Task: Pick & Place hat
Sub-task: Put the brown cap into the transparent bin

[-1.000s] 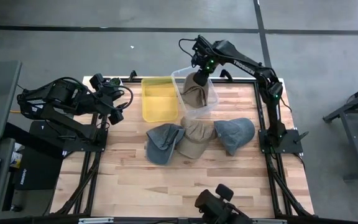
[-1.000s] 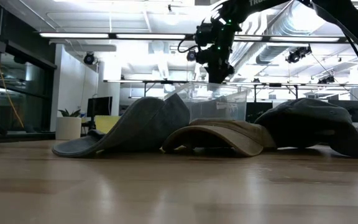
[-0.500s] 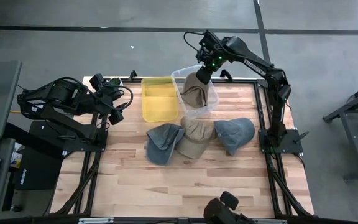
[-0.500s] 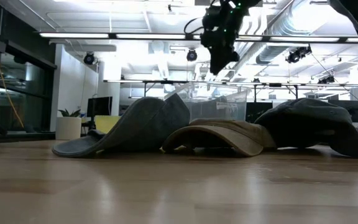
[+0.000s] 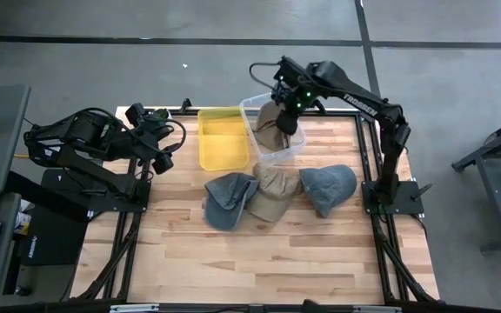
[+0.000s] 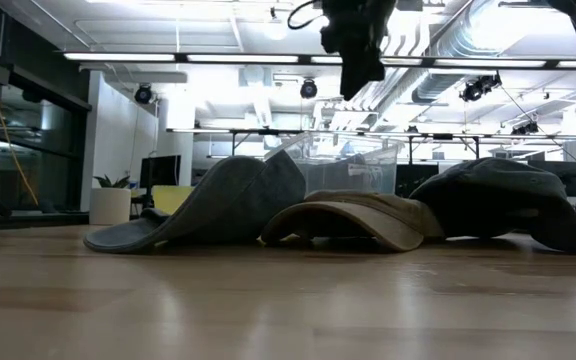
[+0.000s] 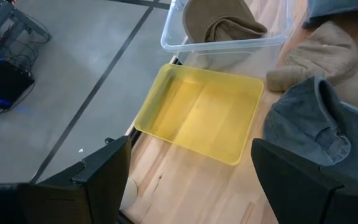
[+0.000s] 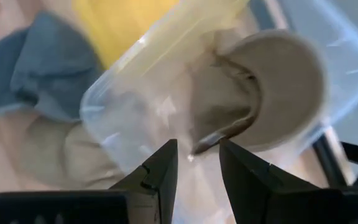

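— Where is the tan hat (image 5: 270, 129) being kept?
— It is being held inside the clear bin (image 5: 296, 143), at the far side of the tabletop (image 5: 233, 252). The right pincer (image 5: 289, 119) is being hung above that bin, with its fingers (image 8: 156, 172) parted just a little and nothing being gripped.
— What is being left around the bin?
— A yellow tray (image 5: 223, 137) is sitting right beside it. Three more hats are being left in front: a dark blue hat (image 5: 229, 197), a beige hat (image 5: 274, 191) and a blue-grey hat (image 5: 329, 187), all touching.
— And the other arm?
— The left pincer (image 5: 165, 143) is being kept above the tabletop's far left part, spread wide and empty.
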